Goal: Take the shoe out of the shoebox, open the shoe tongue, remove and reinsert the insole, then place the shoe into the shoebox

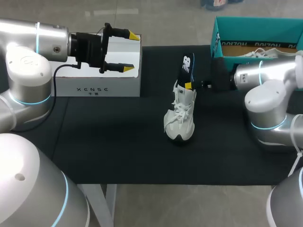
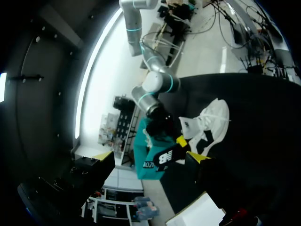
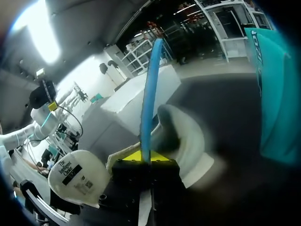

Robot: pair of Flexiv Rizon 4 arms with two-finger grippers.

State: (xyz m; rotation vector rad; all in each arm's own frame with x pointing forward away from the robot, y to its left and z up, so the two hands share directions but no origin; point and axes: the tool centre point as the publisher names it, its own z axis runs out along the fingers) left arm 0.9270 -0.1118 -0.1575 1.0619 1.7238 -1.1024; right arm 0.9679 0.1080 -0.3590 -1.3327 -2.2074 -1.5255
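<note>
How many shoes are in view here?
2. One white shoe stands mid-table; a second shoe lies in the teal shoebox, only partly visible. More could be hidden inside.

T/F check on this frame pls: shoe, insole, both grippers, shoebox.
1. The shoe stands on the table, outside the shoebox. True.
2. The right gripper is shut on the insole. True.
3. The left gripper holds the shoe. False: it is open, by the white box, apart from the shoe.
4. The shoebox is empty. False: a second shoe lies in it.
</note>
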